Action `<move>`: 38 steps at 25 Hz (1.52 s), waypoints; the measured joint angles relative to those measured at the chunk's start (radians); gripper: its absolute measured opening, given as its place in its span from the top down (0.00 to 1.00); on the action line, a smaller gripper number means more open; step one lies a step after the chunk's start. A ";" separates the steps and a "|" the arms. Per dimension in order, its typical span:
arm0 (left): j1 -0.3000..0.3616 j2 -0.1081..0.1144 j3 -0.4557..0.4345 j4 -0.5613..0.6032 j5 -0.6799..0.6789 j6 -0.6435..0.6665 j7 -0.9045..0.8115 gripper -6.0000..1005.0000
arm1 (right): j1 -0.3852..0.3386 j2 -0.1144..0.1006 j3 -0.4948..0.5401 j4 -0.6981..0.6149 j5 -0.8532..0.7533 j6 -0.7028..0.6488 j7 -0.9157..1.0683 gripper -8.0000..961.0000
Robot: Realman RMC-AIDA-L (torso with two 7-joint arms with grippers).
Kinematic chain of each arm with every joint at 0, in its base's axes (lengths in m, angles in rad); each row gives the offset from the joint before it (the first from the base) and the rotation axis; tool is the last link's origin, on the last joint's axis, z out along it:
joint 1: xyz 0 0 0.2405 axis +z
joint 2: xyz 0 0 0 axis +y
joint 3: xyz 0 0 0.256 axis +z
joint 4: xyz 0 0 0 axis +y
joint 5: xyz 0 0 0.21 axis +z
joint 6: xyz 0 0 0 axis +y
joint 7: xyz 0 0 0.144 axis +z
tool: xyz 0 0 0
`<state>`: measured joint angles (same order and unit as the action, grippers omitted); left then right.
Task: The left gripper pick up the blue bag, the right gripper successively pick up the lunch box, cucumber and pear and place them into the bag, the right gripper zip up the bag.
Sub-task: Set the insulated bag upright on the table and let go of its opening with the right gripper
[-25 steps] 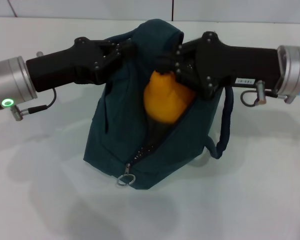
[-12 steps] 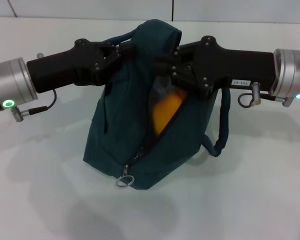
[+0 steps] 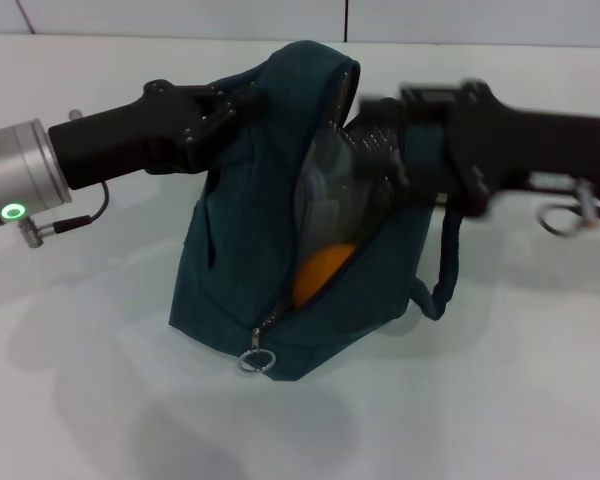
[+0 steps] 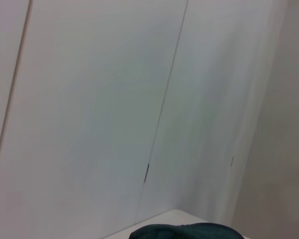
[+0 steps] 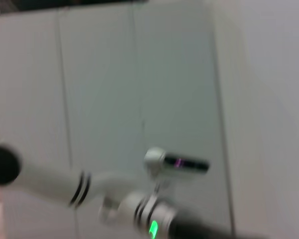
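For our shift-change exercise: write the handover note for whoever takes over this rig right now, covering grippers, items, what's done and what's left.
Left gripper: shut on the blue bag's upper edge, holding it upright on the table.
Right gripper: at the bag's open mouth, nothing visibly held.
Pear: inside the bag, low in the opening. A clear container shows above it; cucumber not visible.
Left: zip the bag; the ring pull sits at the bottom end.

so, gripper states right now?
Left gripper: shut on the bag, at its top edge.
Right gripper: at the bag's opening.
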<state>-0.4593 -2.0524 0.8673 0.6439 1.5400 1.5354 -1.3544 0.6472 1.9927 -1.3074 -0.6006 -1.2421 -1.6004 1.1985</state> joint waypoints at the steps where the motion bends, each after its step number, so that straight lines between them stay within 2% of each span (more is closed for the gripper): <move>1: 0.001 0.000 0.000 0.000 0.000 0.000 0.000 0.96 | -0.033 -0.013 0.002 -0.046 -0.035 -0.017 0.024 0.49; 3: 0.001 0.000 -0.001 0.000 0.001 0.000 0.000 0.96 | -0.108 -0.041 0.005 -0.149 -0.116 -0.052 0.075 0.48; 5: 0.001 0.000 -0.001 0.000 0.002 0.000 0.000 0.96 | -0.169 -0.058 0.007 -0.218 -0.174 -0.070 0.100 0.48; 6: 0.001 0.000 -0.001 0.000 0.003 0.000 0.000 0.96 | -0.191 -0.060 0.006 -0.236 -0.197 -0.072 0.103 0.48; 9: 0.000 0.001 -0.001 0.000 0.007 0.000 -0.002 0.96 | -0.226 -0.045 0.010 -0.237 -0.266 -0.048 0.104 0.48; 14: -0.007 -0.001 0.000 0.000 0.008 0.000 -0.001 0.96 | -0.232 0.012 0.007 -0.236 -0.378 0.030 0.103 0.48; 16: -0.009 0.000 0.001 0.000 0.008 0.000 -0.001 0.96 | -0.216 0.023 -0.011 -0.232 -0.413 0.047 0.106 0.49; 21: -0.011 0.000 0.000 0.000 0.009 0.000 -0.001 0.96 | -0.175 0.024 -0.042 -0.204 -0.421 0.074 0.126 0.56; 26: -0.002 -0.003 0.000 -0.001 0.009 0.000 0.019 0.96 | -0.173 0.028 -0.041 -0.198 -0.382 0.124 0.092 0.63; 31: 0.011 -0.009 -0.001 -0.014 0.002 0.001 0.090 0.96 | -0.180 0.029 -0.036 -0.183 -0.299 0.161 0.045 0.85; 35: 0.032 -0.027 0.000 -0.038 -0.018 0.012 0.203 0.96 | -0.176 0.023 -0.024 -0.146 -0.206 0.195 0.001 0.87; 38: 0.048 -0.033 0.005 -0.082 -0.061 0.042 0.319 0.96 | -0.159 0.023 0.008 -0.137 -0.191 0.203 -0.006 0.88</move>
<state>-0.4115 -2.0850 0.8722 0.5614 1.4792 1.5772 -1.0352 0.4882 2.0154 -1.2999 -0.7379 -1.4328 -1.3973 1.1929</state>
